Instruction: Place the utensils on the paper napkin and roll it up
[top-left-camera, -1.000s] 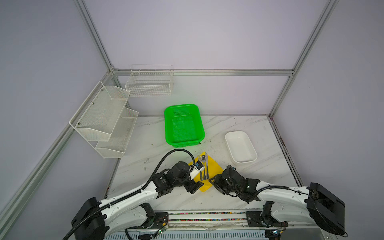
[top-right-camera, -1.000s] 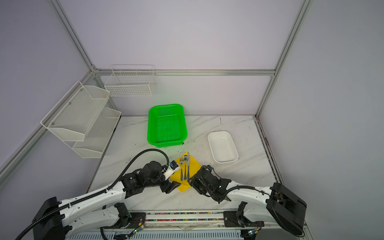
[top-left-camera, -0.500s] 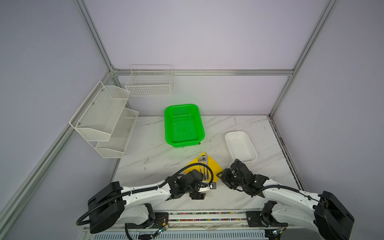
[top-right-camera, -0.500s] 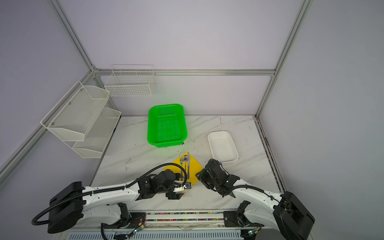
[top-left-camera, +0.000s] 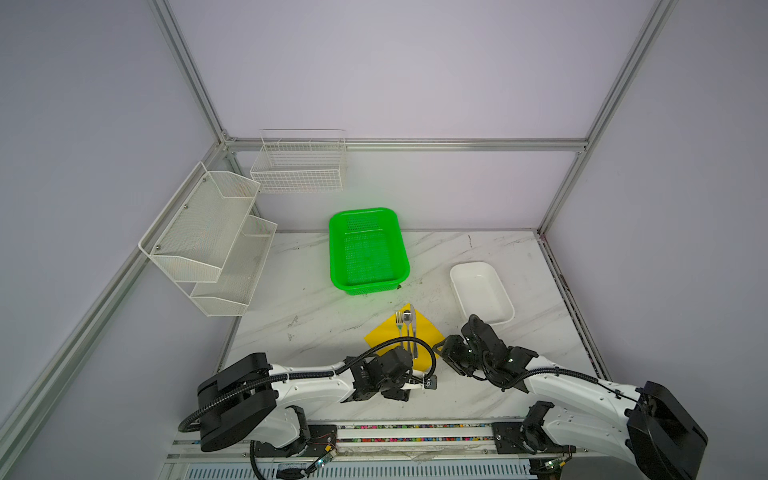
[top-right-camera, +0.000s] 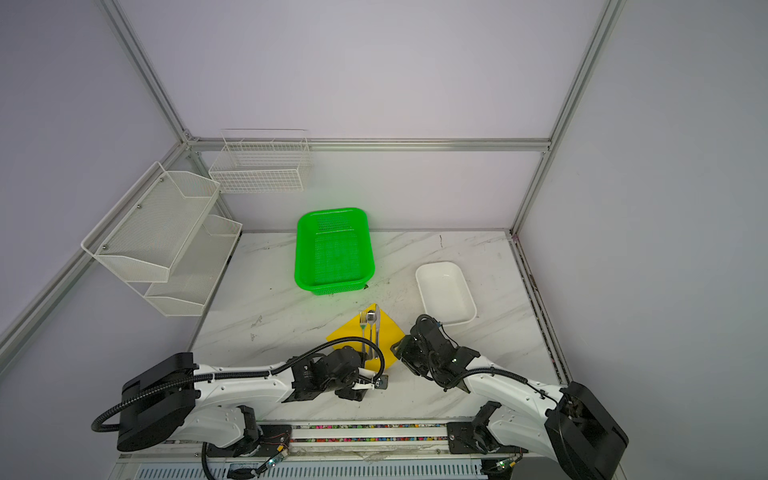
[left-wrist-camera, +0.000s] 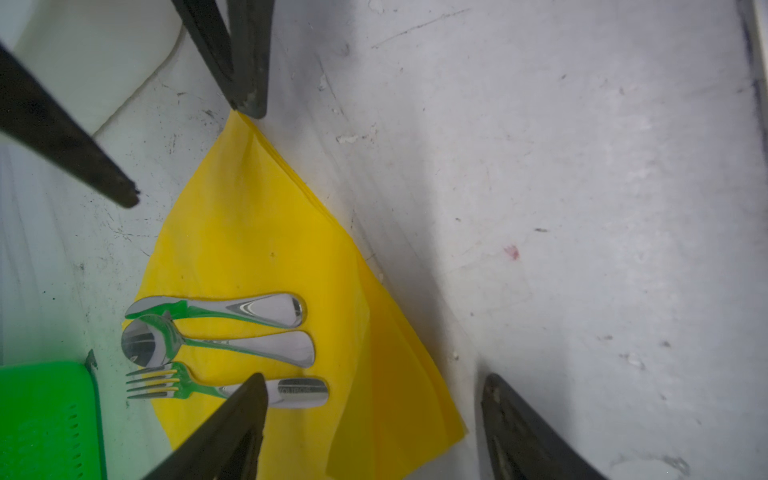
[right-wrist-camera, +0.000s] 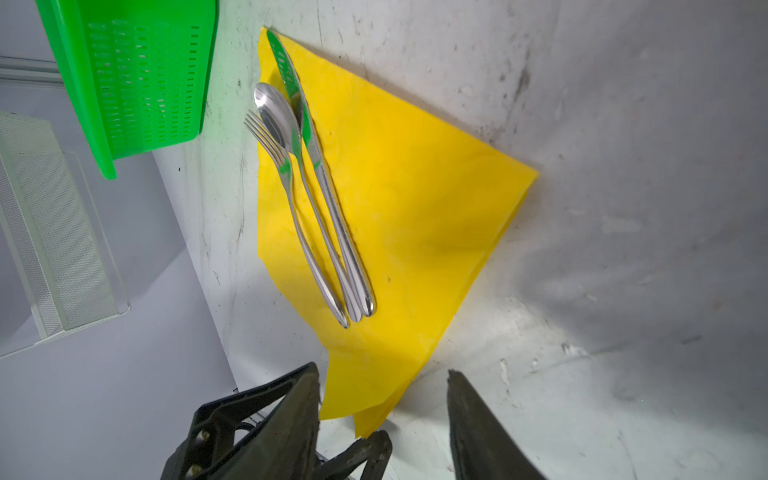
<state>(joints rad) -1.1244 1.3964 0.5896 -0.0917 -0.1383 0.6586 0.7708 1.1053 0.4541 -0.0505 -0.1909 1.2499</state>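
The yellow paper napkin (top-left-camera: 386, 338) (top-right-camera: 349, 336) lies as a diamond near the table's front. The utensils lie side by side on it, heads toward the basket: knife (left-wrist-camera: 232, 309), spoon (left-wrist-camera: 249, 345) and fork (left-wrist-camera: 166, 384). My left gripper (top-left-camera: 422, 376) (left-wrist-camera: 374, 378) sits low and open, straddling the napkin's near corner, which curls up in layers. My right gripper (top-left-camera: 442, 353) (right-wrist-camera: 380, 372) is open by the napkin's near-right edge, gripping nothing. In the left wrist view one of its fingers (left-wrist-camera: 245, 75) ends at the napkin's right corner.
A green basket (top-left-camera: 332, 249) stands just beyond the napkin. A white tray (top-left-camera: 453, 274) sits to the right, behind my right arm. White wire racks (top-left-camera: 208, 232) and a wire basket (top-left-camera: 299, 166) hang on the left and back walls. The mounting rail (top-left-camera: 374, 432) runs along the front edge.
My left gripper has pulled back from above the utensils to the napkin's near corner and dropped low. The right gripper has shifted only slightly beside the napkin.
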